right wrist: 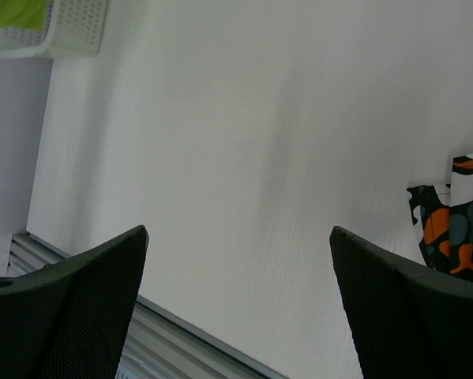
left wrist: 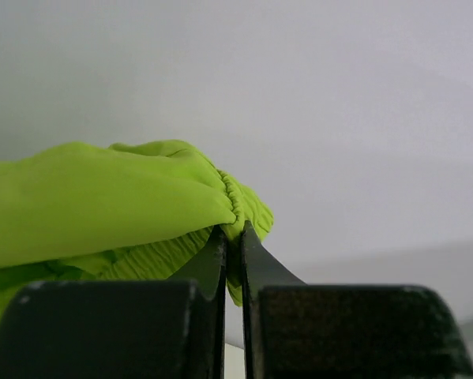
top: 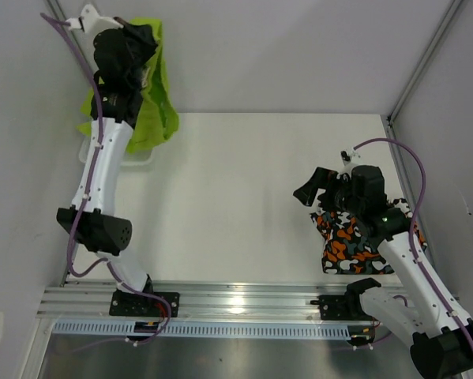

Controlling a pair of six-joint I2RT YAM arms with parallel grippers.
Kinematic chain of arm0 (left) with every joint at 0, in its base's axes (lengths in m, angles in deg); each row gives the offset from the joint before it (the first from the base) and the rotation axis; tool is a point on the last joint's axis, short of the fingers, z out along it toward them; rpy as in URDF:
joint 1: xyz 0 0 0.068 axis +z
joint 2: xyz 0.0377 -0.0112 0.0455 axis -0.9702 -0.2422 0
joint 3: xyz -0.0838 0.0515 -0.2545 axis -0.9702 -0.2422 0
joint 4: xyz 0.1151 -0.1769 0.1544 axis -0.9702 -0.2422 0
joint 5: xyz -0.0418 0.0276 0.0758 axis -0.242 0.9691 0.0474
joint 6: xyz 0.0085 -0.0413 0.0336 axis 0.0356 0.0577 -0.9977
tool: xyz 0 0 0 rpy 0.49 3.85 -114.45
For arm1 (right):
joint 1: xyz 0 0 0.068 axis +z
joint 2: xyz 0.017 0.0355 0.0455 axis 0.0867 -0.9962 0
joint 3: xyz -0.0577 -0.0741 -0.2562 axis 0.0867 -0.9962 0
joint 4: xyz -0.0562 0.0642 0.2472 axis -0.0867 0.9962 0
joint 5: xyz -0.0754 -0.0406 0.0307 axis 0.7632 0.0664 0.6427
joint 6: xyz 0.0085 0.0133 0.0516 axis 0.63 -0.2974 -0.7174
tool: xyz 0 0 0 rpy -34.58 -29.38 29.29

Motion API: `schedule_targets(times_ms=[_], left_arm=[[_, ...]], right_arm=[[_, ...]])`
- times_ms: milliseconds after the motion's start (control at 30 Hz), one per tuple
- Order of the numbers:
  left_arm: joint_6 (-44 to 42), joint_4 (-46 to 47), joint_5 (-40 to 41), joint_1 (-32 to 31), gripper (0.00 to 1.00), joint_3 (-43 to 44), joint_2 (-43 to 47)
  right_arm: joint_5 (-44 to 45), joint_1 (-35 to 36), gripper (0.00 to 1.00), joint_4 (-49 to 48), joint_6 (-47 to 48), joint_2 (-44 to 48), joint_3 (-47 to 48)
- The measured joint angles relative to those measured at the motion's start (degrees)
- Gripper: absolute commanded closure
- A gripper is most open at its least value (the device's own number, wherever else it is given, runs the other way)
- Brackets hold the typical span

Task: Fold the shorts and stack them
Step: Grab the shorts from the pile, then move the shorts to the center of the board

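The lime green shorts hang from my left gripper, raised high at the far left over the basket. In the left wrist view the jaws are shut on the elastic waistband of the green shorts. The camouflage shorts lie folded on the table at the right, partly under my right arm; an edge shows in the right wrist view. My right gripper is open and empty, held above the table just left of them, its fingers wide apart.
A white mesh basket sits at the table's far left, mostly hidden by the left arm and the green shorts; it also shows in the right wrist view. A metal rail runs along the near edge. Walls close both sides.
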Motion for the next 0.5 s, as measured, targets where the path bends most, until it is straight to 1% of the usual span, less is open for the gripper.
schedule_targets(times_ms=[67, 167, 233, 300, 500], left_arm=[[-5.55, 0.79, 1.81, -6.43, 1.0, 2.16, 2.36], [-13.25, 4.5, 3.87, -15.98, 1.0, 3.8, 7.32], [-16.55, 7.04, 4.52, -19.47, 1.0, 3.93, 11.98], [-18.23, 9.27, 5.2, -20.59, 1.0, 3.15, 15.93], [-20.04, 18.25, 8.68, -20.92, 1.0, -8.57, 32.7]], right_arm=[[0.02, 0.0, 0.0, 0.0, -0.17, 0.37, 0.0], [0.2, 0.0, 0.01, 0.09, -0.2, 0.94, 0.02], [0.44, 0.0, 0.01, 0.28, -0.2, 1.31, 0.02], [0.48, 0.0, 0.0, 0.63, -0.2, 1.68, 0.02], [0.98, 0.0, 0.01, 1.81, -0.2, 2.29, 0.48]])
